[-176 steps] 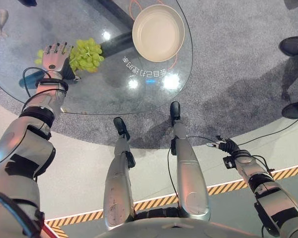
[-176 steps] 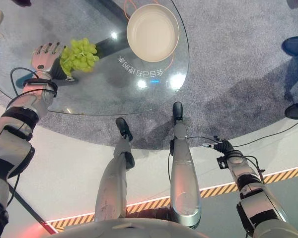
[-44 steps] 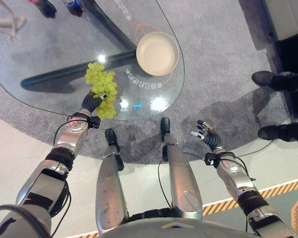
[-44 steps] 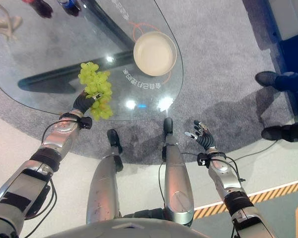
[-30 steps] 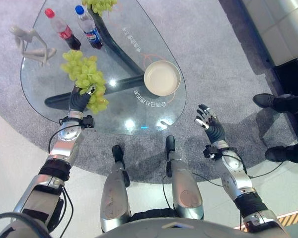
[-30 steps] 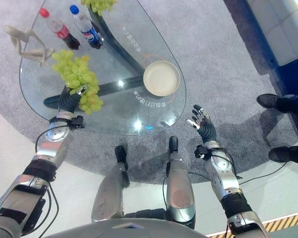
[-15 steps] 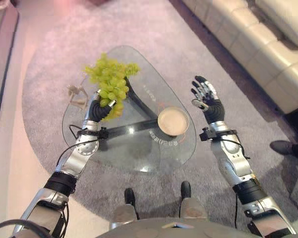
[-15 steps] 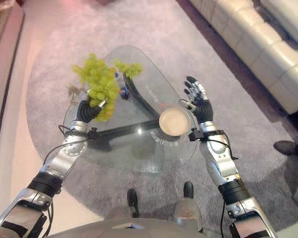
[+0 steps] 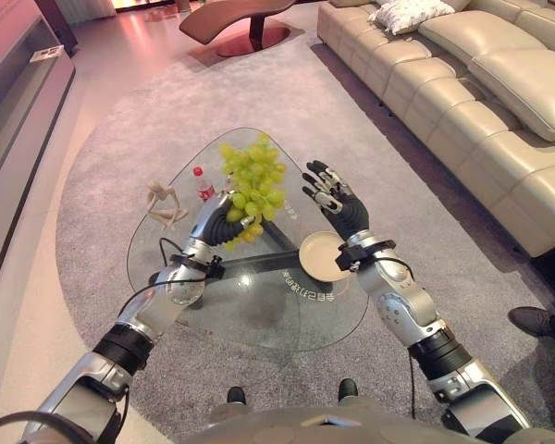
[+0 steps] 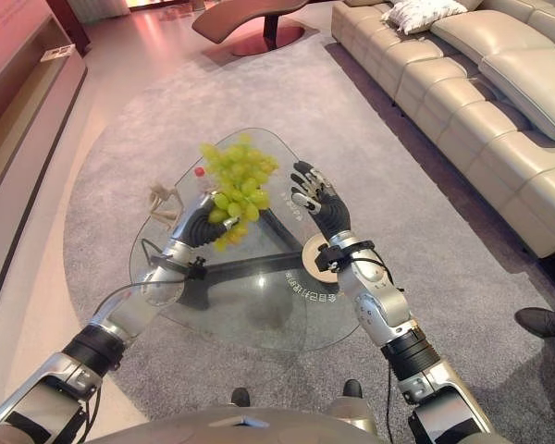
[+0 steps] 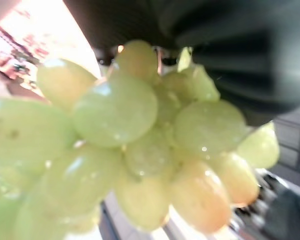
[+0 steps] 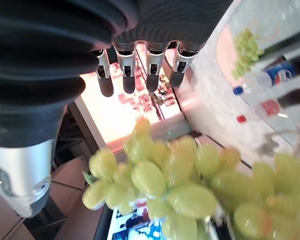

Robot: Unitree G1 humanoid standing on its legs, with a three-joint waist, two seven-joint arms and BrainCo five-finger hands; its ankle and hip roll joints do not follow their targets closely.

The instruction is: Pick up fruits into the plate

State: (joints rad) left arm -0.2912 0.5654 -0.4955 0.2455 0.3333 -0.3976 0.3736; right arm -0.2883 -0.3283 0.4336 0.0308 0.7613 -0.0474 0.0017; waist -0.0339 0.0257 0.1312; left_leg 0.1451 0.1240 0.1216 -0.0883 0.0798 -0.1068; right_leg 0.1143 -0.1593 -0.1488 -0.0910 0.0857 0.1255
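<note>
A: Item one, grapes (image 9: 250, 185): one green bunch, lifted clear of the table (image 9: 259, 314). We log it in the left hand (image 9: 220, 222), whose fingers are curled round the lower part of the bunch, most of the fruit standing above them.

B: Position against the plate (image 9: 322, 256)?

A: Well above the glass and toward our left of it, not over it. The plate lies on the table's right part, pale, round, nothing in it that we can see.

B: Item two, right hand (image 9: 338, 199)?

A: Raised beside the bunch, fingers straight and spread, holding nothing. It hangs above the plate's far edge. Its own wrist view shows the fingers (image 12: 127, 67) extended with the grapes just past them, apart from them as far as we can tell.

B: Other stock on the table?

A: A red-capped bottle (image 9: 203, 182) and a pale figurine (image 9: 165, 202) at the far left part. A second green cluster (image 12: 246, 49) by the bottles in the right wrist view.

B: Progress entry?

A: We judge pickup done for this bunch; carrying across and setting down are left. Plate holds no fruit yet. If that second cluster counts as fruit, it too remains.
</note>
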